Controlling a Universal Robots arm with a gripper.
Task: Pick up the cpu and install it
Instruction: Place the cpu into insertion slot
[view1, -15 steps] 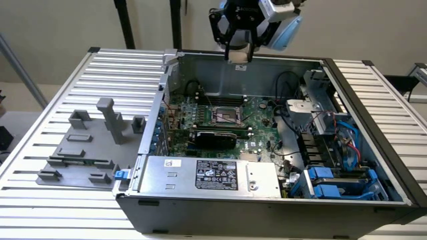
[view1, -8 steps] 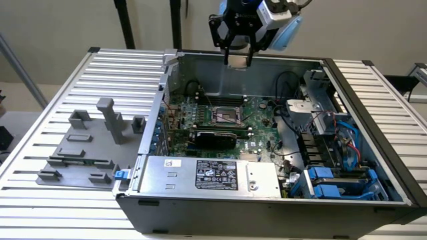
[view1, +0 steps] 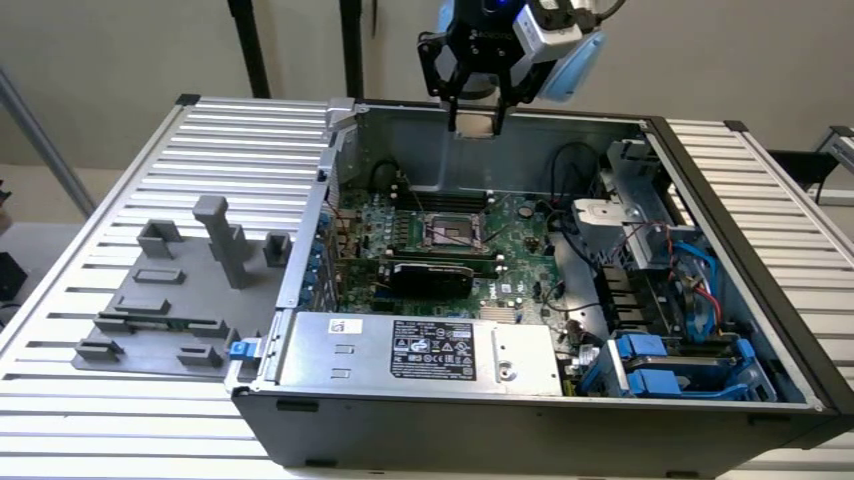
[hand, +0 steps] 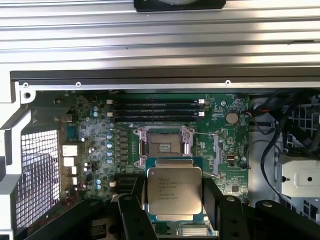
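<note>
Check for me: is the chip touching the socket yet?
Apart. The exterior view shows the claw holding the chip about level with the case's rim, well clear of the empty socket on the board.

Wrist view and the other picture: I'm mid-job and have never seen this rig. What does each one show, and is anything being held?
The exterior view comes from a camera off the arm. It shows an open computer case on a slatted metal table, with a grey fixture tray on the exterior view's left. The black gripper, the arm's grasping part, hangs above the case.

The wrist view comes from a camera on the arm's wrist. It looks down past the gripper at the green motherboard inside the case. The silver square between the black fingers is the cpu, and the gripper is holding it. Below, on the motherboard, the socket stands open with nothing in it, so the cpu is not yet installed.
</note>
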